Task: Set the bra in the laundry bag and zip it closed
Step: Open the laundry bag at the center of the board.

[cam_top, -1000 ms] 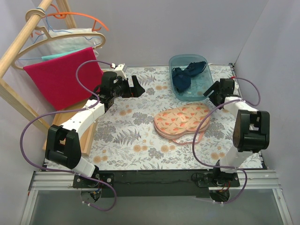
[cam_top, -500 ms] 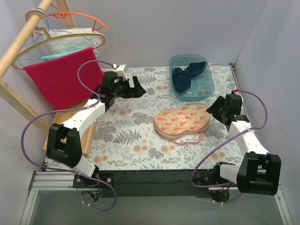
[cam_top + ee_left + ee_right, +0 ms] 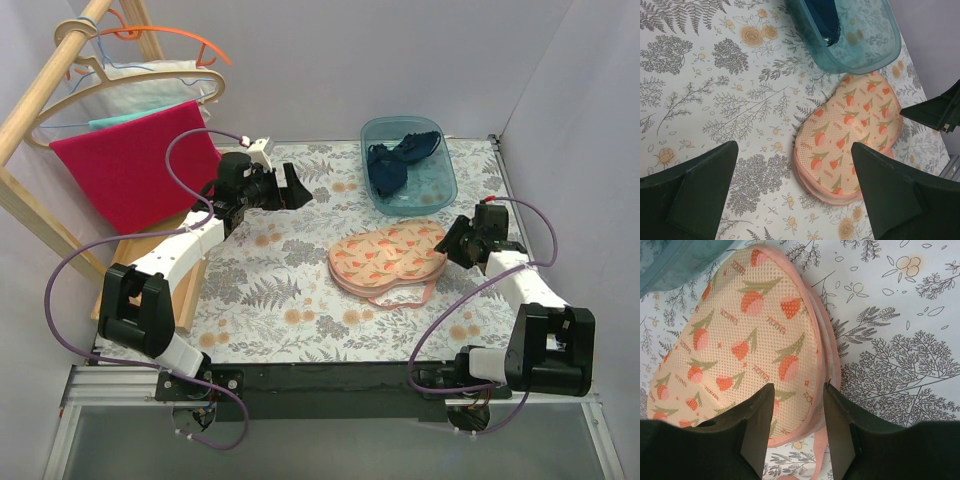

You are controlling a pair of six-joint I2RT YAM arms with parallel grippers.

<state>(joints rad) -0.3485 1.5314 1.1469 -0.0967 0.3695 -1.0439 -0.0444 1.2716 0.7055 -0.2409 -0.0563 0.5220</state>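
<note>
The right claw (image 3: 796, 400), parted, hangs over the laundry bag (image 3: 740, 340); opening it comes first, calling for a grip on its zipper (image 3: 816, 325). The left claw (image 3: 792, 155) gapes wide.

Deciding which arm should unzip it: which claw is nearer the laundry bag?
Right. The right claw hovers at the laundry bag's right end, almost over it; the left claw is open well away, beyond the bag's far-left side.

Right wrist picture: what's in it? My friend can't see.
A peach laundry bag with orange flowers lies on a leafy-print table. The right end effector hangs open over its near edge; a teal tub shows top left.
</note>
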